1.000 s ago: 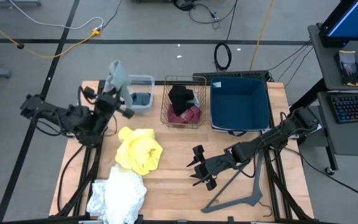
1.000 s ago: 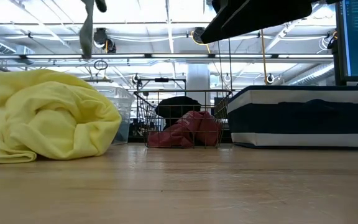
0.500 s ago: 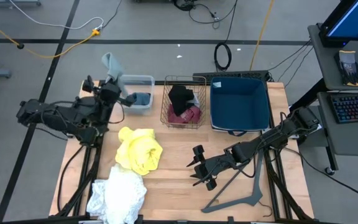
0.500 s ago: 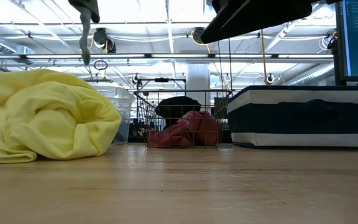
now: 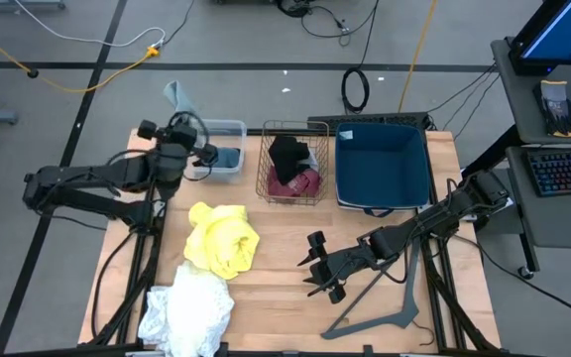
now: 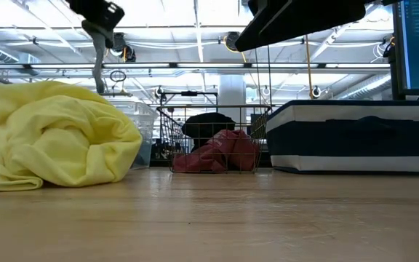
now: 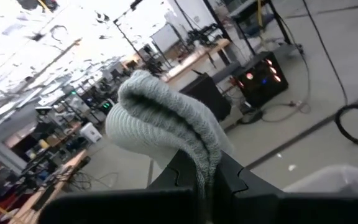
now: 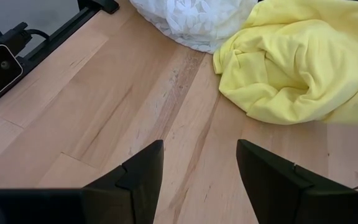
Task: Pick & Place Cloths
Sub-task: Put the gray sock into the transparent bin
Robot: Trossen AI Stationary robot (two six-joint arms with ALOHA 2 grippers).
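My left gripper (image 5: 179,119) is raised over the table's far left corner, beside the clear plastic bin (image 5: 224,149), and is shut on the light grey cloth (image 5: 174,94). In the low view that cloth (image 6: 98,62) dangles high above the table. My right gripper (image 5: 319,268) hovers open over bare wood, right of the yellow cloth (image 5: 223,238). The white cloth (image 5: 188,307) lies heaped at the near left edge. A teal-blue cloth (image 5: 226,157) sits in the clear bin. Black (image 5: 285,151) and maroon-pink (image 5: 300,181) cloths lie in the wire basket (image 5: 266,169). My left gripper pinches the light grey cloth between its two fingers (image 7: 229,177), at a bunched, folded part (image 7: 199,155). A rounded fold (image 7: 154,106) bulges beyond the fingertips. The cloth is lifted clear of the table, and a narrow slack strip (image 6: 98,73) hangs below.
A navy bin (image 5: 383,164) stands at the far right, next to the wire basket. A grey plastic hanger (image 5: 385,307) lies near the right gripper by the near edge. Bare wood (image 8: 135,112) stretches between the yellow cloth (image 8: 303,56), the white cloth (image 8: 197,15) and the right gripper.
My left arm has stretched out and carried the grey cloth toward the table's far edge and slightly left, keeping it shut in the fingers and clear of the table. The cloth now hangs past the clear bin's far left corner.
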